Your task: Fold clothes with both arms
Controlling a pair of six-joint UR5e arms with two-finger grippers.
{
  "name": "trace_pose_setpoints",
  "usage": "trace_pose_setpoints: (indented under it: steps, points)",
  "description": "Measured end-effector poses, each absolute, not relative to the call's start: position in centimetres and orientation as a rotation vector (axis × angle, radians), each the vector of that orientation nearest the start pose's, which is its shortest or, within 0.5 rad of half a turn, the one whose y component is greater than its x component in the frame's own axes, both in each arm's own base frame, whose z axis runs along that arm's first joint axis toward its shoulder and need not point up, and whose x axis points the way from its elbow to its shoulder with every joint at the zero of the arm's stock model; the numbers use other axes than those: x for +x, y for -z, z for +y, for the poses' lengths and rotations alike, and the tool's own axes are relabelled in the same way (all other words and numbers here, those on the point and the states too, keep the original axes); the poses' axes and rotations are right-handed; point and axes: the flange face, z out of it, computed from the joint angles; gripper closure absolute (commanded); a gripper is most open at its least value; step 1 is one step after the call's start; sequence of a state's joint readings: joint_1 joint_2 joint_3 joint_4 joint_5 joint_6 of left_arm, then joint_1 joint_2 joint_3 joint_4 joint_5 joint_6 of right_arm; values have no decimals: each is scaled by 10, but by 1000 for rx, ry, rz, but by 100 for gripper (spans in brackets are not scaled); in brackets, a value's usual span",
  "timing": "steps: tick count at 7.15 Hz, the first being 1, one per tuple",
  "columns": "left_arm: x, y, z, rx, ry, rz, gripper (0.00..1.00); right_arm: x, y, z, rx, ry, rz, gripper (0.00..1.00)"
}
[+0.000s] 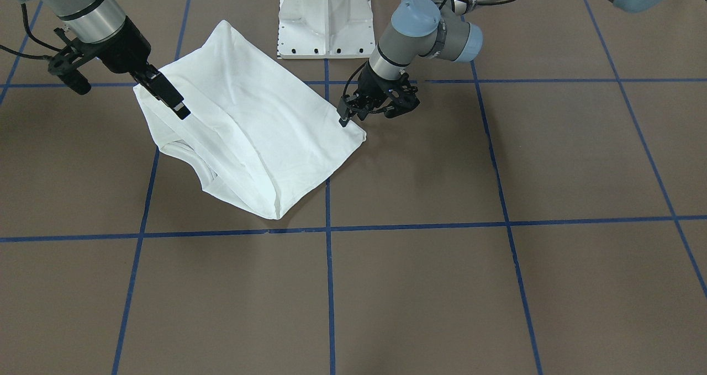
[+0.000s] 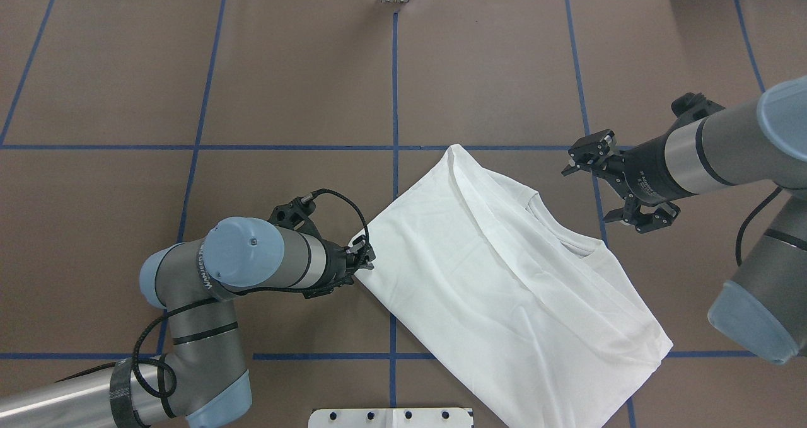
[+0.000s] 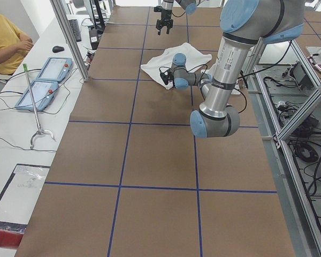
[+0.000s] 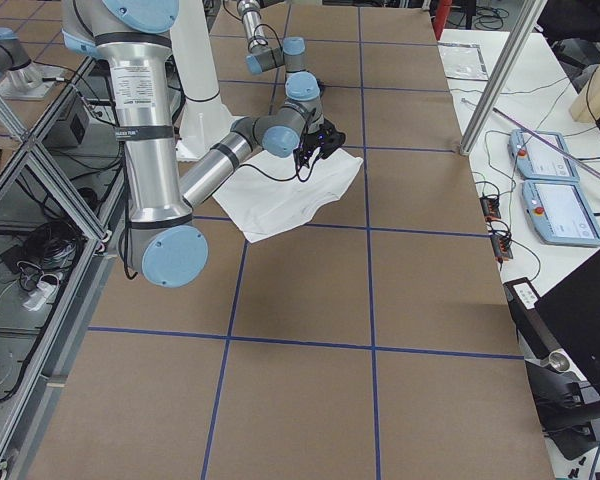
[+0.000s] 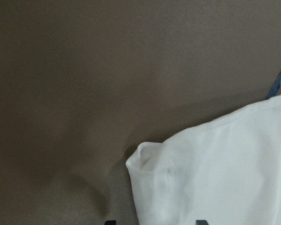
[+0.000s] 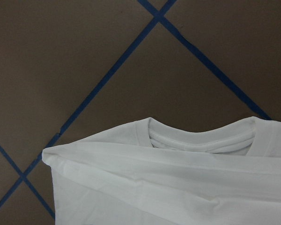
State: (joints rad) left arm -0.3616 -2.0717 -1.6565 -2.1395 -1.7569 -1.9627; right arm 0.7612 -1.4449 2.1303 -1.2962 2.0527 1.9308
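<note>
Front view: a folded white cotton shirt (image 1: 259,126) lies on the brown, blue-taped table (image 1: 442,286). 
Overhead: the black right gripper (image 2: 608,185) hangs near the ribbed collar (image 2: 558,225), jaws wide apart. The black left gripper (image 2: 365,258) is at the opposite corner. 
Left wrist: the fingertips (image 5: 108,222) stand apart astride that corner.

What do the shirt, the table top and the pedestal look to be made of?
Shirt: thin white knit fabric, probably cotton, matte; it shows soft creases and a ribbed collar.
Table: brown matte sheet, perhaps paper or board; flat, no shine, marked with blue tape.
Pedestal: apparently white painted metal; smooth, slight sheen, bolt holes along its base.
</note>
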Motion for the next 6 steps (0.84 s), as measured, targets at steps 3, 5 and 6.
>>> trace_pose_setpoints:
  steps: [3,5,6]
  points:
    - [567,-273,-367,-91,542,1158,100,-292,-305,-403,-250,-792,-1037,0]
    - [528,-277,-442,74,516,1145,100,-294,-308,-408,-244,-800,-1032,0]
    - [515,-275,-494,148,530,1131,100,-295,-306,-409,-241,-800,-1035,0]
